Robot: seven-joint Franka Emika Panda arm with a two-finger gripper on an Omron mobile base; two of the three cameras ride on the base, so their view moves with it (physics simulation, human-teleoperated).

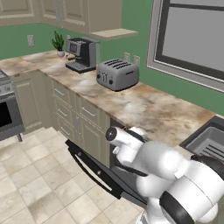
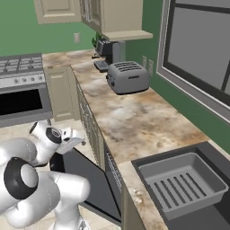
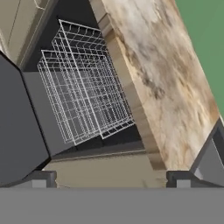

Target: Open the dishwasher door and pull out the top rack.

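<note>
The dishwasher door (image 1: 103, 173) is swung down and open, its long black bar handle at the outer edge, and it also appears as a dark panel (image 2: 85, 177) under the counter. In the hand view the door (image 3: 19, 131) lies at the left, and the open cavity holds two wire baskets. The top rack (image 3: 103, 74) is the silver mesh basket nearest the counter edge, still inside the cavity. My gripper (image 3: 111, 179) hovers above the door facing the cavity, open, with nothing between its fingers. The hand (image 2: 72, 139) sits just above the door.
A lower wire basket (image 3: 59, 105) sits beside the top rack. The marble counter (image 1: 144, 107) carries a toaster (image 1: 117, 74) and a coffee machine (image 1: 81, 53). A ribbed grey sink (image 2: 182, 184) lies to the right, an oven (image 2: 22, 101) to the left.
</note>
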